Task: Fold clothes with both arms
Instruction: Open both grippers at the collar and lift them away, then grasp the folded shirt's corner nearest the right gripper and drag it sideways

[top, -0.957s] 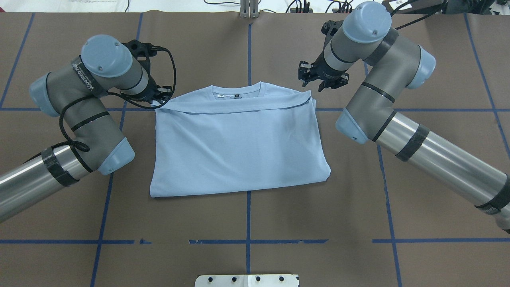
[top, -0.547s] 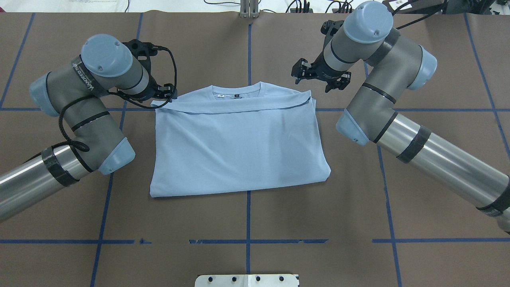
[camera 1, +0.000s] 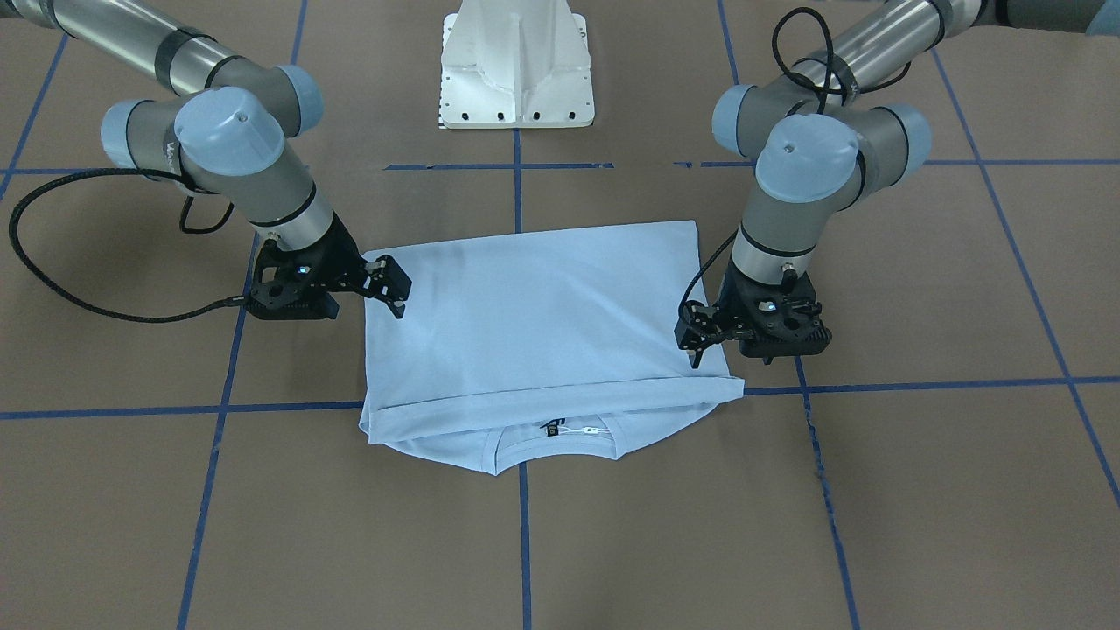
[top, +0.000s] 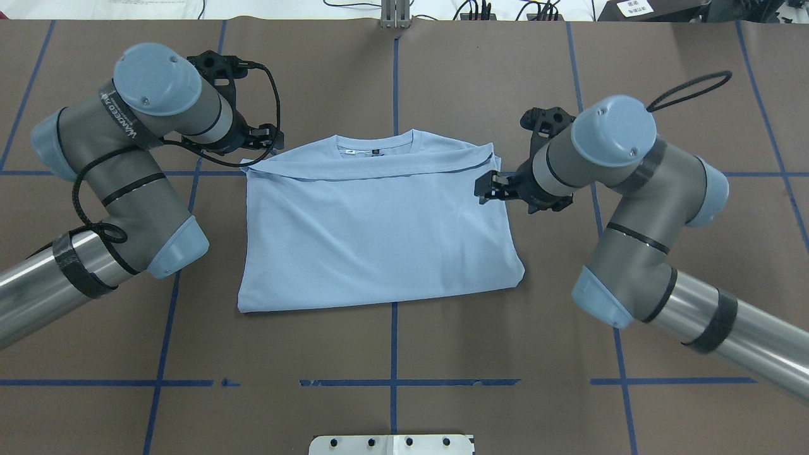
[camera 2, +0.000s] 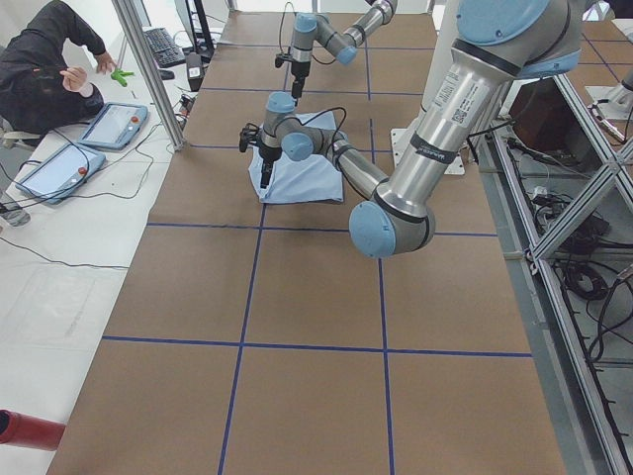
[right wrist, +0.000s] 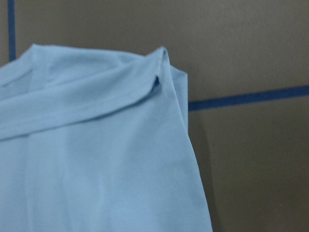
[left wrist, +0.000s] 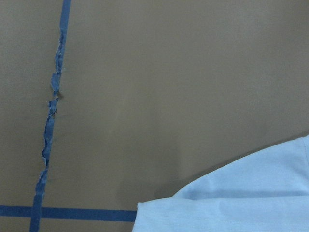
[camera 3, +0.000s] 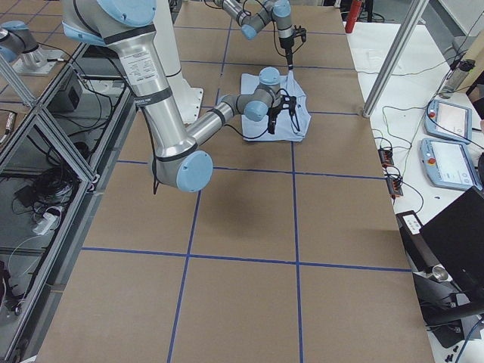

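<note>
The light blue T-shirt lies folded into a rectangle on the brown table, its ribbed collar and dark neck label showing at the far edge. Its chest print is hidden. My left gripper hovers open just off the shirt's far left corner, holding nothing. At the shirt's right edge my right gripper stands open, fingertips over the cloth below the folded hem. In the front view the left gripper and right gripper flank the shirt. The wrist views show parts of the shirt and the taped table.
The white pedestal base stands on the robot's side of the shirt. Blue tape lines grid the table. A black cable loop lies beside the right arm. A person sits by tablets past the far edge.
My right arm swung back toward the robot, carrying its gripper from beyond the shirt's far right corner down to the right edge. The left gripper edged slightly farther from the corner. The shirt stayed put.
</note>
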You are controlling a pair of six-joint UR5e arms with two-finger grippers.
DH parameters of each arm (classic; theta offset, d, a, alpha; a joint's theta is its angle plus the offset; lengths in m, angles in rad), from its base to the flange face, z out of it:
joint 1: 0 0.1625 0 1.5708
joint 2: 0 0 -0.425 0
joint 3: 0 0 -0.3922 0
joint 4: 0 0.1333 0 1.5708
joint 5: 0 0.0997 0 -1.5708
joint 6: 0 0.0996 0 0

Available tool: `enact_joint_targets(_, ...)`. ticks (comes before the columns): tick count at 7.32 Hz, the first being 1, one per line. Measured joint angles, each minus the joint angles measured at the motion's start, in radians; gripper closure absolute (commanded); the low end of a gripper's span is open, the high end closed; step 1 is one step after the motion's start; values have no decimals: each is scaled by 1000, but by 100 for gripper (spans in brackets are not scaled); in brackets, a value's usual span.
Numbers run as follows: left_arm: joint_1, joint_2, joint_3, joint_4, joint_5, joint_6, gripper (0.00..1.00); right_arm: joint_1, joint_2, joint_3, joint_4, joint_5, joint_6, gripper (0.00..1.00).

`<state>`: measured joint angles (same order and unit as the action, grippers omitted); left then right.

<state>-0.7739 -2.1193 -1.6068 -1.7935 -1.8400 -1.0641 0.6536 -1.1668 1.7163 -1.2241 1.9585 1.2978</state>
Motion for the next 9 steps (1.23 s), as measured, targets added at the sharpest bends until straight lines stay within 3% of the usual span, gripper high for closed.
enact_joint_targets(2, -1, 3, -25, 10, 15, -19, 1, -72, -56, 37, -1, -30, 35, 4)
enact_joint_targets(3, -1, 4, -30, 11, 19, -22, 1, -94, -73, 38, -1, -36, 41, 18)
enact_joint_targets(4, -1, 5, -33, 11, 20, -23, 1, -107, -86, 39, -1, -36, 43, 46)
enact_joint_targets(6, -1, 6, -35, 11, 21, -23, 1, -115, -92, 38, -1, -25, 43, 88)
enact_joint_targets(7, -1, 6, -35, 11, 21, -24, 1, -117, -92, 37, -1, -22, 42, 100)
enact_joint_targets(9, -1, 6, -36, 11, 21, -24, 1, -119, -95, 37, -2, -20, 40, 100)
